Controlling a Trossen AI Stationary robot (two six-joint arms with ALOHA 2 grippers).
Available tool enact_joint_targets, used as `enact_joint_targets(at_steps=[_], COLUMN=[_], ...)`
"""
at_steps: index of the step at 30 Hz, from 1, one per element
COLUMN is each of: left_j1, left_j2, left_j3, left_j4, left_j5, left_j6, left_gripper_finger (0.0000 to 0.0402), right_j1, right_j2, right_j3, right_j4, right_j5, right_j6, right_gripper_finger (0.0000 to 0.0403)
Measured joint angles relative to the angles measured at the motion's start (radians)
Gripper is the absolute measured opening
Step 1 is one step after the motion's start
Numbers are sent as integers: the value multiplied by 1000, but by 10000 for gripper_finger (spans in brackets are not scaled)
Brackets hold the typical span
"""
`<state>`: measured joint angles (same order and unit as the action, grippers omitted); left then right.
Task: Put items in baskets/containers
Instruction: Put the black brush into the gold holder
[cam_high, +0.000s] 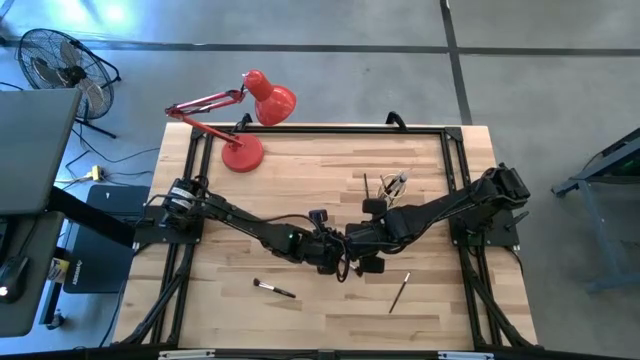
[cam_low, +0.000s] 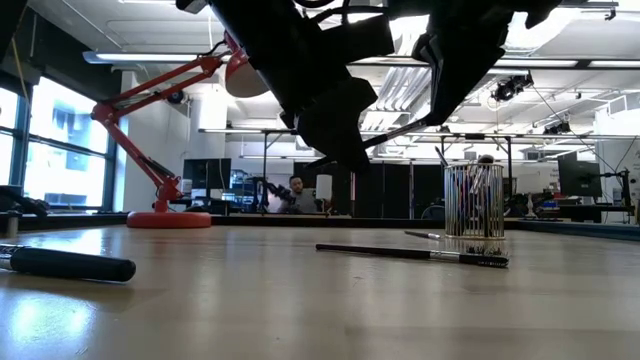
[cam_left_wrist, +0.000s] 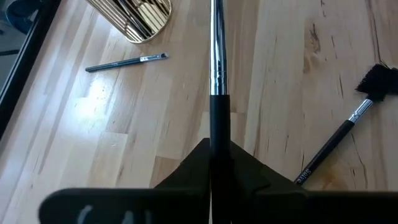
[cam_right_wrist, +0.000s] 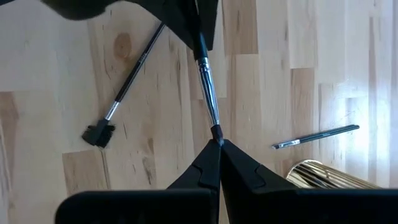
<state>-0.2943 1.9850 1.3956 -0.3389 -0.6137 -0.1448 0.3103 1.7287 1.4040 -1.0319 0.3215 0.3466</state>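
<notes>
Both grippers, left (cam_left_wrist: 211, 163) and right (cam_right_wrist: 219, 149), clench one makeup brush (cam_right_wrist: 207, 93) mid-table: a handover; next, right releases.

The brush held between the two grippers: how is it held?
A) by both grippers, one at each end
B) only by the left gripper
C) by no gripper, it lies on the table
A: the left gripper clamps the brush at its handle, and the right gripper pinches its tip.

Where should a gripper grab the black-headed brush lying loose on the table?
Probably mid-handle on the black-headed brush, coming straight down with a finger either side of the slim shaft. It lies flat on the table with bare wood on both sides; the bristle head looks too soft.
</notes>
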Motion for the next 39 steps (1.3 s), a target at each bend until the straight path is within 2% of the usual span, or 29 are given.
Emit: enact_joint_targets(at_steps=[3,8,16,20,25,30,34,36,39], left_j1=[0,0,0,0,0,-8,-6,-6,-6], left_j2=[0,0,0,0,0,-8,-15,-14,-30], left_j3=[0,0,0,0,0,-37,-75,-85,-90], left_j4=[-1,-3,-21,-78,-172,-169,-94,-64,-17], left_j5=[2,2,47,34,43,49,58,64,83], left_j6=[-1,-1,-21,-62,-149,-174,-175,-159,-136], left_gripper_finger=[13,18,12,14,13,13,13,13,13], right_j1=[0,0,0,3,63,149,211,243,278], right_j2=[0,0,0,0,-20,-129,-266,-345,-452], right_j3=[0,0,0,0,-55,-248,-408,-494,-636], right_j4=[0,0,-21,-116,-191,-76,66,188,445], right_j5=[-2,2,27,39,163,199,226,276,372], right_j6=[0,-2,-9,43,164,315,458,500,473], right_gripper_finger=[0,7,65,90,98,97,97,97,97])
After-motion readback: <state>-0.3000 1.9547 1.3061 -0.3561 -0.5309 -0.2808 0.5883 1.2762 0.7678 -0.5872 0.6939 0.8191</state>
